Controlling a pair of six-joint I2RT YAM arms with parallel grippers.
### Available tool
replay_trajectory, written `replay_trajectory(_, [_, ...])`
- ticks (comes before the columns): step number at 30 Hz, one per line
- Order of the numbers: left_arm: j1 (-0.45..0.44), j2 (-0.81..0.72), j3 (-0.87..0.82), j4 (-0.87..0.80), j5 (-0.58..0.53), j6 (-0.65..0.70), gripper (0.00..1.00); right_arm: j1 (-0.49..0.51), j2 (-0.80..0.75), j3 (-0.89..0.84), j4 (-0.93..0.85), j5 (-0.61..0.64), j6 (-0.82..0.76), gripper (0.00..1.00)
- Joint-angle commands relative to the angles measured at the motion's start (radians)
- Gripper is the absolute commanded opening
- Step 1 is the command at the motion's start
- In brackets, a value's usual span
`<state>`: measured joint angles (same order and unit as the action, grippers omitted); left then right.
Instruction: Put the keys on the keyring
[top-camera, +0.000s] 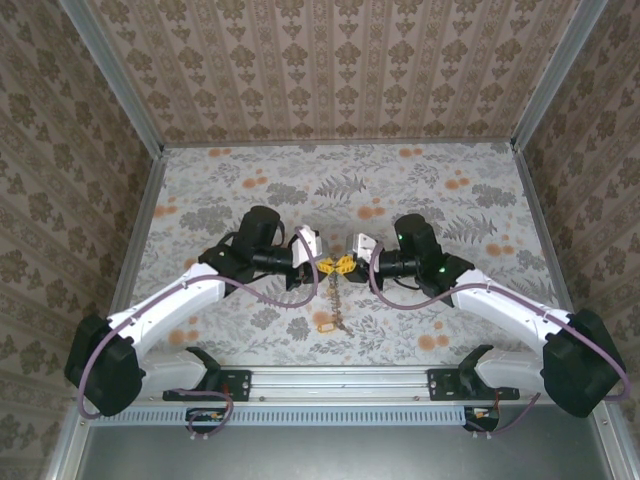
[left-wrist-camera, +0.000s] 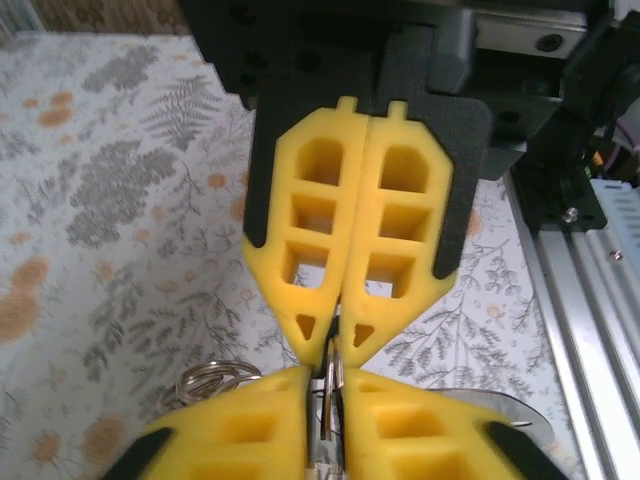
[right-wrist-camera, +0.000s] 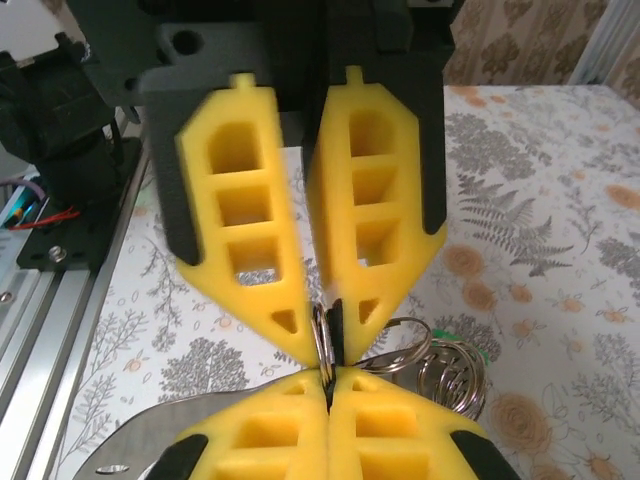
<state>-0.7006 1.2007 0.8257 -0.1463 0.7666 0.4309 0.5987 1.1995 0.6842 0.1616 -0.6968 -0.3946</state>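
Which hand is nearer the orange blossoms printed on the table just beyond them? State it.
Right. In the top view the right hand sits just below the orange blossoms, slightly left; the left hand meets it tip to tip, farther left.

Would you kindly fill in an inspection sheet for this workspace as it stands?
Surface: floral-patterned table, no damage seen.
Job's things: metal ring between both grippers' tips; coiled rings beside it; chain below, yellowish piece at its end, too small to identify.
Clutter: nothing seen.
Grippers: right gripper shut on metal ring; left gripper jaws narrowly apart, grip unclear.
Cables: purple cables looped along arms, clear of the tips.
Surroundings: patterned walls; metal rail at near edge.
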Motion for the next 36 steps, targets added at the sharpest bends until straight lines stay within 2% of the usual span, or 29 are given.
replay_trajectory(1, [0.008,-0.052,-0.015,0.091,0.083,-0.039,0.34,-0.005,-0.021,-0.053,0.25,-0.037,0.117,0.0])
replay_trajectory(3, [0.017,-0.074,-0.041,0.105,0.097,-0.05,0.35,-0.01,-0.031,-0.077,0.305,-0.043,0.141,0.0])
replay_trajectory(8, [0.072,-0.115,-0.112,0.185,0.155,-0.126,0.43,-0.017,-0.055,-0.091,0.314,-0.061,0.139,0.0])
replay_trajectory(16, [0.096,-0.107,-0.096,0.174,0.169,-0.12,0.43,-0.019,-0.051,-0.082,0.317,-0.093,0.145,0.0])
replay_trajectory(30, [0.061,-0.05,-0.067,0.209,0.182,-0.142,0.27,-0.016,-0.04,-0.069,0.32,-0.094,0.155,0.0])
replay_trajectory(36, [0.051,-0.046,-0.067,0.21,0.184,-0.133,0.08,-0.01,-0.029,-0.068,0.337,-0.093,0.16,0.0])
